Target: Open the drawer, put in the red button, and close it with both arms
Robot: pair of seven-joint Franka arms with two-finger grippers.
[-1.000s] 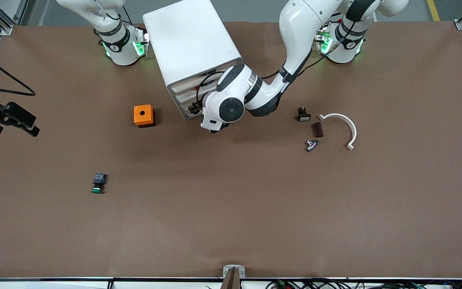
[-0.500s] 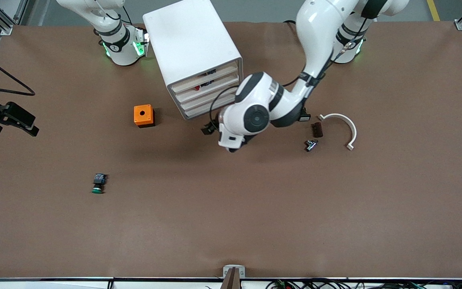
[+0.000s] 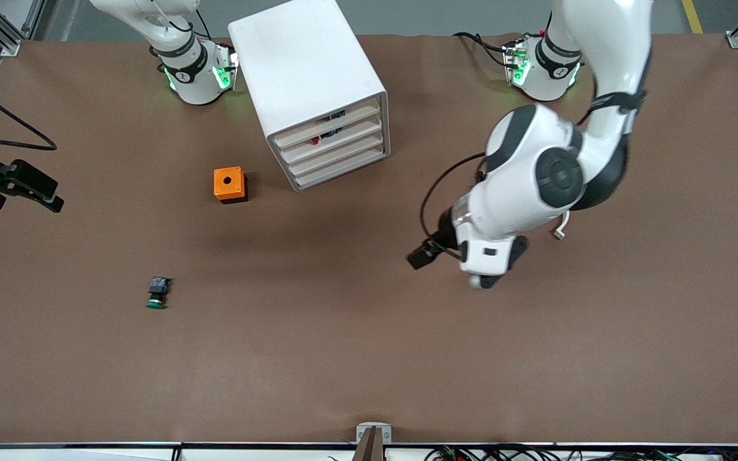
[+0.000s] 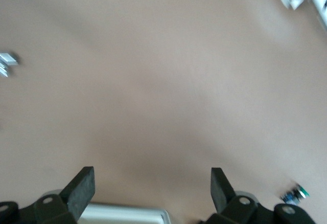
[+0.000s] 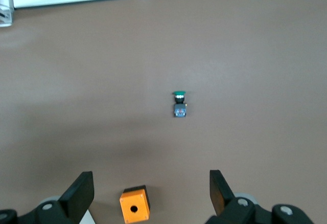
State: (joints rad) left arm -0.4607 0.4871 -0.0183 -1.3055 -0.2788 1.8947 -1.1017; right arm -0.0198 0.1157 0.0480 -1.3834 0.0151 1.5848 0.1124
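Left tool [image 4: 152, 183] swung off four-drawer cabinet [image 3: 308, 77], both tools released, one green button [image 3: 157, 294].

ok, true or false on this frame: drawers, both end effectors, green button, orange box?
1. All four cabinet drawers are pushed in. True.
2. The left end effector is shut on the red button. False: it is open and empty, over bare table.
3. The green button lies nearer the front camera than the orange box. True.
4. The orange box sits on top of the cabinet. False: it stands on the table beside it.
5. The right end effector is open. True.
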